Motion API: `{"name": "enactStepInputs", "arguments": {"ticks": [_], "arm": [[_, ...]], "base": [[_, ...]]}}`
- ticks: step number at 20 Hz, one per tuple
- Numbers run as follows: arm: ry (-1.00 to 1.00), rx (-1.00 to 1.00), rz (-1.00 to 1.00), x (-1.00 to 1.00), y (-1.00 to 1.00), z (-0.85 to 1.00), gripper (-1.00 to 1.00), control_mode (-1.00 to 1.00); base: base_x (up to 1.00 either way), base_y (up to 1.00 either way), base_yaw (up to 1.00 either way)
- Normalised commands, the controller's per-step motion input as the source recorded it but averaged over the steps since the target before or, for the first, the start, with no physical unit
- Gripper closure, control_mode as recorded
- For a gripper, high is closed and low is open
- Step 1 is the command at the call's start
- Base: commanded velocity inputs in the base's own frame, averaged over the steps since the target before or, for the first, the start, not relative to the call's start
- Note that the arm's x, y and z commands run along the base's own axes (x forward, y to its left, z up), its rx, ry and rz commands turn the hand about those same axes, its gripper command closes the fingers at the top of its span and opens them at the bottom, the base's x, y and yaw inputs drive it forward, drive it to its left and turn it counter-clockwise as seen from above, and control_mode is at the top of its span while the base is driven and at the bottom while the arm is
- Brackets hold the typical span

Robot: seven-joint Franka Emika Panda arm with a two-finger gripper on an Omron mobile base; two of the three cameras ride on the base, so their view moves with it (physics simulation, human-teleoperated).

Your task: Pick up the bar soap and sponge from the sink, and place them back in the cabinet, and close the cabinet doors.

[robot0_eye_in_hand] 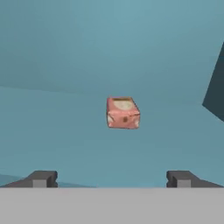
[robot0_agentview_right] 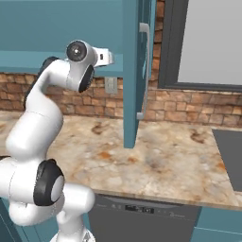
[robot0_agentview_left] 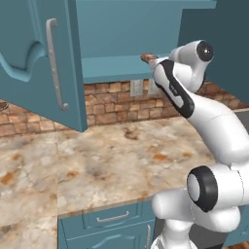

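While raised to shelf height, gripper spread wide and grasping nothing, both dark fingertips standing well apart at the bottom of the hand view. Lying free on the teal shelf ahead of those tips, the bar soap, pinkish-brown, clear of both fingers and roughly centred between them. Seen again in the left base view as a small brownish block towards the back of the cabinet shelf, just beside the arm's wrist. Swung open on the left of that view, one of the cabinet doors, its long silver bar handle vertical. Edge-on in the right base view, the other door, hanging out over the counter. Below the shelf, a brick backsplash and a mottled stone countertop, with teal drawers under its front edge. At the right edge of the right base view, a dark grey panel set into the countertop.
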Motion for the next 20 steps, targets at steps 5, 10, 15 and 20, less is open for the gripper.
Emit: {"name": "enactStepInputs", "arguments": {"ticks": [5, 10, 15, 20], "arm": [[0.05, 0.01, -0.02, -0.75, 0.0, 0.02, -1.0, -1.0], [0.13, 0.0, -0.05, -0.56, 0.0, 0.05, -1.0, -1.0], [0.17, 0.0, -0.06, -0.22, 0.0, 0.01, -1.0, -1.0], [0.18, 0.0, -0.06, -0.17, 0.0, 0.0, -1.0, -1.0]], "base": [[0.0, 0.0, 0.0], [0.0, 0.0, 0.0], [0.0, 0.0, 0.0], [0.0, 0.0, 0.0]]}}
